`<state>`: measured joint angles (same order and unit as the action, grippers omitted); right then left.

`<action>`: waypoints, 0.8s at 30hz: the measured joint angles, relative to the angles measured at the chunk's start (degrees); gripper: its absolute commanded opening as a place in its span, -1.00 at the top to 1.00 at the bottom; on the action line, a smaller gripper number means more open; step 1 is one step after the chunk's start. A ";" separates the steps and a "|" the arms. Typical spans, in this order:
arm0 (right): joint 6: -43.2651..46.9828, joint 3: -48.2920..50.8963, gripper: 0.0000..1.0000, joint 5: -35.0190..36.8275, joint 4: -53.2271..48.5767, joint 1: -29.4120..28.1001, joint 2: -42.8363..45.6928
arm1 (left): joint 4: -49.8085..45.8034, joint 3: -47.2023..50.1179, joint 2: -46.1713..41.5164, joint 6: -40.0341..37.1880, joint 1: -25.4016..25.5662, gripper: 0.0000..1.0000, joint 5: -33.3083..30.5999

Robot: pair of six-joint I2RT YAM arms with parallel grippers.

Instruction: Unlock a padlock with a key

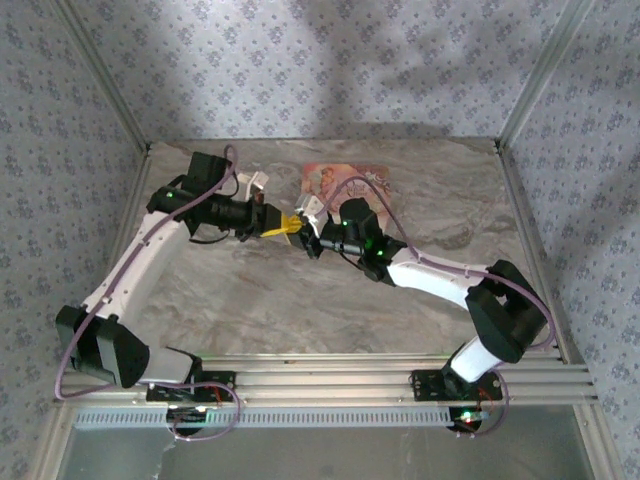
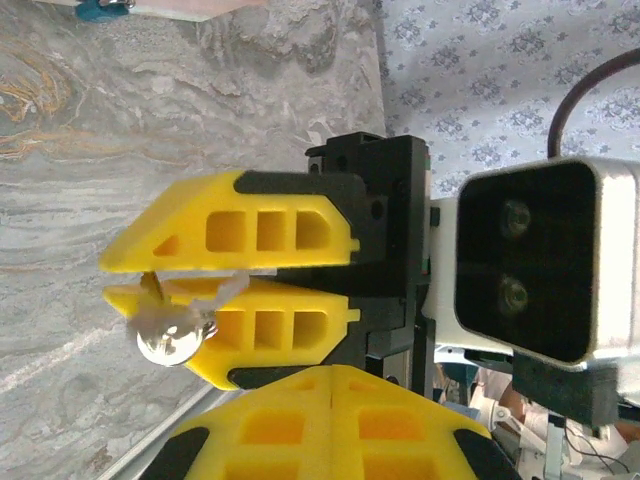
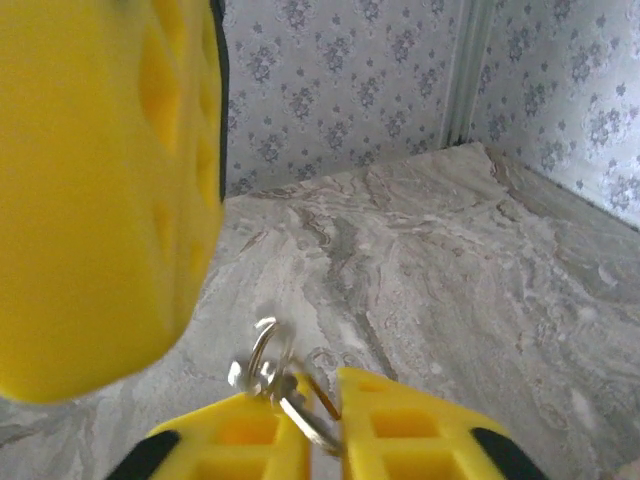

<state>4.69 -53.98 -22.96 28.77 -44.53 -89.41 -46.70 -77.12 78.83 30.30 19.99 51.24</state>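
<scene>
- Left claw [image 2: 125, 278]: its 2 yellow ribbed fingers [image 2: 240, 232] are pressed together. I see nothing between the tips.
- Right claw [image 3: 315, 390]: its 2 yellow fingers are drawn nearly together, with the key's metal [image 3: 275, 375] pinched in the narrow gap at the tips. The ring loops stand just above the tips.
- Overhead, the left claw [image 1: 285, 227] and right claw [image 1: 306, 238] meet tip to tip above the middle of the grey marble-patterned tabletop [image 1: 400, 300].
- The tiny dark-blue padlock [image 2: 100, 9] lies on the tabletop, well apart from the left claw. It is out beyond the fingertips and off to one side, cut by the edge of the left wrist view.
- The padlock is just beside the edge of a flat pink-orange printed packet [image 1: 345, 180]. I cannot tell whether they touch.
- The packet lies beyond both claws, nearer the far wall. Neither claw touches it.
- I cannot make out the padlock's shackle state.
</scene>
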 measured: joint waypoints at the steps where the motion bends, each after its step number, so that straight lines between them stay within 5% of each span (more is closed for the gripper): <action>1: -0.09 -0.11 0.96 -0.28 -0.55 0.13 0.02 | -0.09 0.00 0.33 -0.31 -0.02 1.00 -0.02; 10: -2.08 -1.46 1.00 -4.26 -7.74 2.21 1.03 | -0.02 0.00 2.54 -1.40 -1.55 0.96 0.00; 14: -4.07 -1.46 1.00 -6.43 -11.45 3.15 1.33 | 0.96 0.02 2.58 -2.97 -2.19 0.36 -0.20; 16: -4.94 -1.49 1.00 -7.76 -13.62 3.54 1.44 | 3.30 0.79 1.73 -5.16 -2.38 0.21 -0.85; 24: -5.29 -2.60 1.00 -14.56 -26.32 5.01 4.39 | 18.27 15.45 -12.81 -19.89 -0.48 0.00 -2.67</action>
<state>-0.60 -56.58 -37.52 2.46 -39.53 -85.01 -28.42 -61.67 66.02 10.41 19.51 48.58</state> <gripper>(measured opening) 0.041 0.481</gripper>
